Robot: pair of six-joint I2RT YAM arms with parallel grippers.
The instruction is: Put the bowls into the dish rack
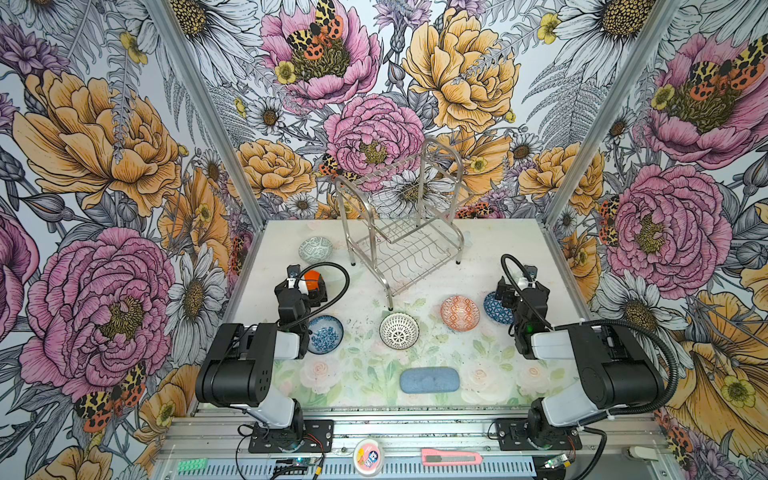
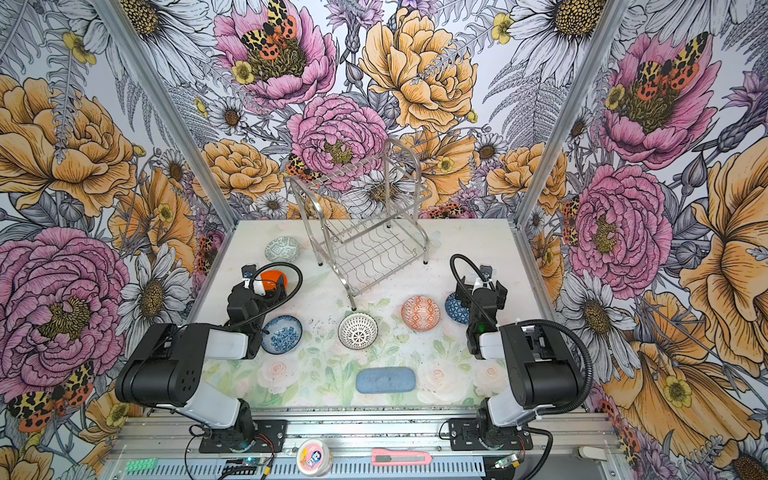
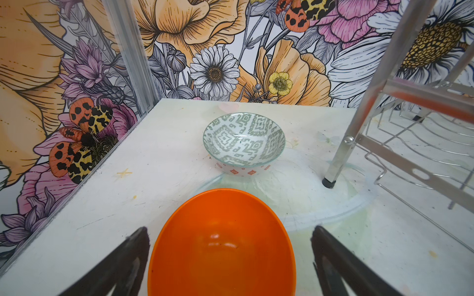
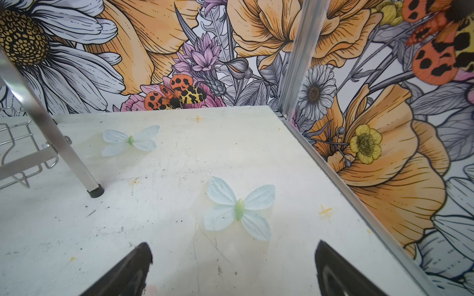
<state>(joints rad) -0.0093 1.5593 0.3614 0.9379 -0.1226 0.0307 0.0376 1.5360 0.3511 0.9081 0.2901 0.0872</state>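
The left gripper [image 3: 230, 230] has its jaws spread wide, one on each side of the orange bowl [image 3: 221, 246], and they are not closed on it. In the left wrist view one finger [image 3: 130, 256] looks very near the rim, maybe touching, but I cannot say for sure. The right gripper [image 4: 233, 244] is also spread wide, with nothing between its jaws and only bare table under it (a pale printed butterfly [image 4: 238, 208] is just ahead).

For the task, I judge that nothing is done yet. The dish rack [image 1: 399, 245] stands at the back middle of the table, and both its tiers are empty. All six bowls sit on the table:
- the grey-green bowl [image 1: 315, 249], just left of the rack
- the orange bowl, in front of the grey-green one
- the blue floral bowl [image 1: 326, 333], beside the left arm [image 1: 291, 307]
- the lattice bowl [image 1: 399, 330], close to the rack's front leg
- the orange-white bowl [image 1: 459, 313]
- the dark-blue bowl [image 1: 494, 309], half hidden by the right arm [image 1: 528, 307]

So six bowls are left to load, and the orange one seems to be first.

The table [image 1: 478, 266] is white and scratched, with faded printed roses near the front, where a blue-grey pad [image 1: 429, 379] lies. Around it stand walls [image 1: 374, 83] covered with big drawn flowers.
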